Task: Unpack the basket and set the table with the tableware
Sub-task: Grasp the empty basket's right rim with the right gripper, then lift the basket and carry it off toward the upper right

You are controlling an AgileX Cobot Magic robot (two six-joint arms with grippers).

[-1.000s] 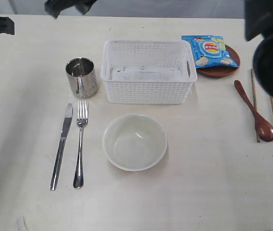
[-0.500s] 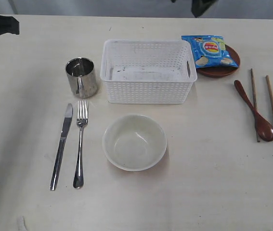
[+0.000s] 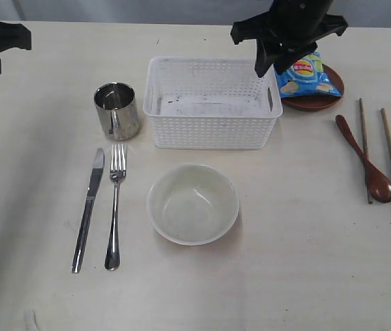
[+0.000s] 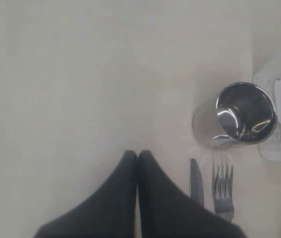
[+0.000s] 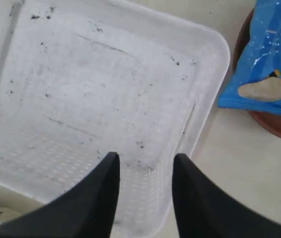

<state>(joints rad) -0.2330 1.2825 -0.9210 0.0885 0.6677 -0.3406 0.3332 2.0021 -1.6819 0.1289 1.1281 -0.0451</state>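
Right gripper (image 5: 146, 158), jaws apart, hangs over the white perforated rectangular plastic basket (image 3: 212, 131) (far right corner). Left gripper (image 4: 137, 154): jaws pressed together.

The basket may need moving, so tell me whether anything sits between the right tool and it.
Nothing visible: the open right tool hangs above the empty basket's end; the chip bag lies beside it.

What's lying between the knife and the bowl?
The fork, lying alongside the knife and apart from the bowl; the exterior view shows it.
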